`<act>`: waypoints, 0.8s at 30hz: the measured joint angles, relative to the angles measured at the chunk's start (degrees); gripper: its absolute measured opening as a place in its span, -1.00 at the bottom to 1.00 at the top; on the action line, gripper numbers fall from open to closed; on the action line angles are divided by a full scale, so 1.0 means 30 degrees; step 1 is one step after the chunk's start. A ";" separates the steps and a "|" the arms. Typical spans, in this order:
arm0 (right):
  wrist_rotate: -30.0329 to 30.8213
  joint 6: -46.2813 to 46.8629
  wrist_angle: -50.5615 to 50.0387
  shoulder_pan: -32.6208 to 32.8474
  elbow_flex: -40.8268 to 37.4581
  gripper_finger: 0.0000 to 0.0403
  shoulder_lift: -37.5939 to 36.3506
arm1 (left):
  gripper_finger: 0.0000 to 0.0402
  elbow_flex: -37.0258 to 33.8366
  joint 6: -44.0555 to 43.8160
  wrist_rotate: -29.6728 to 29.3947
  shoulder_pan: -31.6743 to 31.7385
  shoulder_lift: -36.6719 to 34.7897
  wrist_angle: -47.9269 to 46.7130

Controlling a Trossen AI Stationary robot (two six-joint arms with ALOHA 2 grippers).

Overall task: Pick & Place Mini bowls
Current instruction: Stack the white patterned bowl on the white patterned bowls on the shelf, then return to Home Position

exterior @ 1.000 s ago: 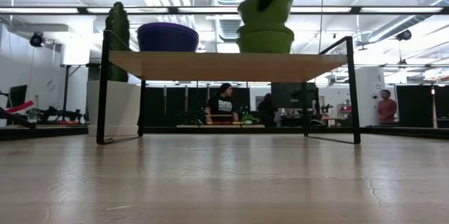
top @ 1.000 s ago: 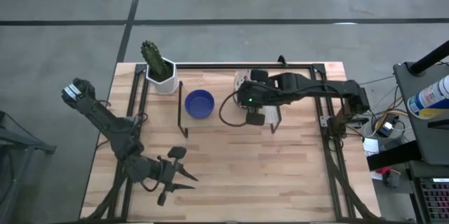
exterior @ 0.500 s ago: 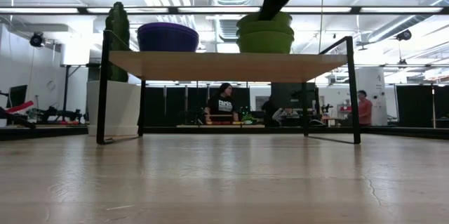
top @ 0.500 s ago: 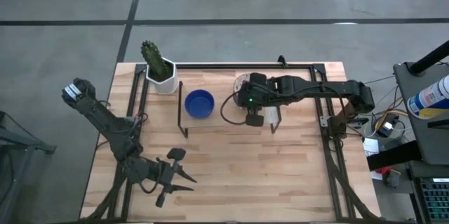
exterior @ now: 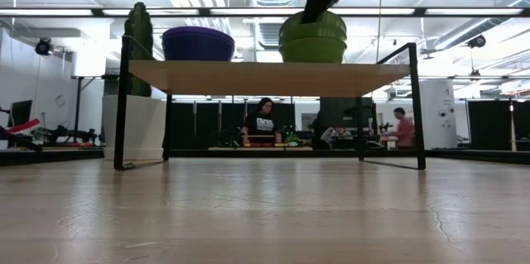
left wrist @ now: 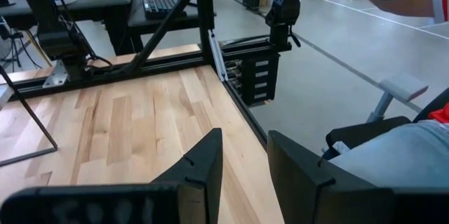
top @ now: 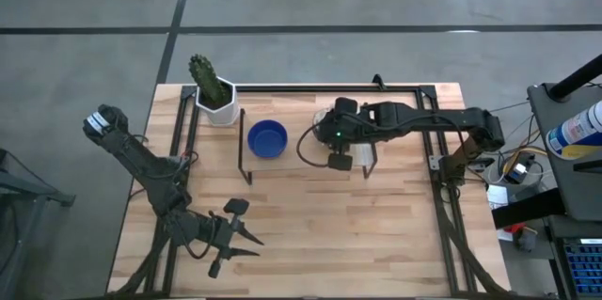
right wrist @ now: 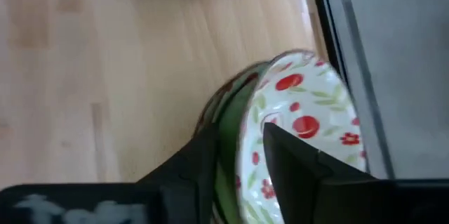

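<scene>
Two cream-white mini bowls with a red-green pattern inside and green outsides sit stacked (exterior: 313,49) on a low wooden rack (exterior: 265,77). The top one (right wrist: 302,112) also shows in the high view (top: 323,109). A deep blue mini bowl (top: 267,138) rests by its base on the rack, left of the stack, and shows in the low view (exterior: 197,43). My right gripper (right wrist: 242,131) comes down on the top bowl (exterior: 313,26) and is opening to let it go. My left gripper (top: 252,242) is open and empty near the table's near left corner. My right gripper is part open around the top patterned bowl's rim (right wrist: 247,136), on the front side. One finger (right wrist: 291,157) is inside the bowl and one (right wrist: 207,154) is outside it. The fingers slant down from above. The bowl sits nested in the lower bowl.
A white pot with a green cactus (top: 213,91) stands at the rack's far left end. The rack's black legs (exterior: 122,103) stand on the table. Bare wooden table (top: 357,225) lies in front of the rack. People stand in the room behind.
My right gripper has gone down with the patterned bowl. The bowl, which hung tilted above the lower bowl, now sits nested in it.
</scene>
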 joint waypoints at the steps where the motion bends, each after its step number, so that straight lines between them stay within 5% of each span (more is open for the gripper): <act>1: -0.0288 0.0090 0.0003 0.0010 0.0096 -0.40 -0.0094 | -0.46 0.0000 -0.0003 -0.0004 0.0000 0.0000 -0.0007; 15: 0.0267 0.0740 0.0354 0.0920 0.0265 -0.34 -0.1183 | -0.46 -0.0030 0.0165 0.0000 0.0000 0.0000 -0.0379; 24: 0.0095 0.0438 0.2838 0.2814 -0.1621 -0.92 -0.1449 | -0.46 -0.1754 -0.0040 -0.0020 0.0010 -0.0236 0.1556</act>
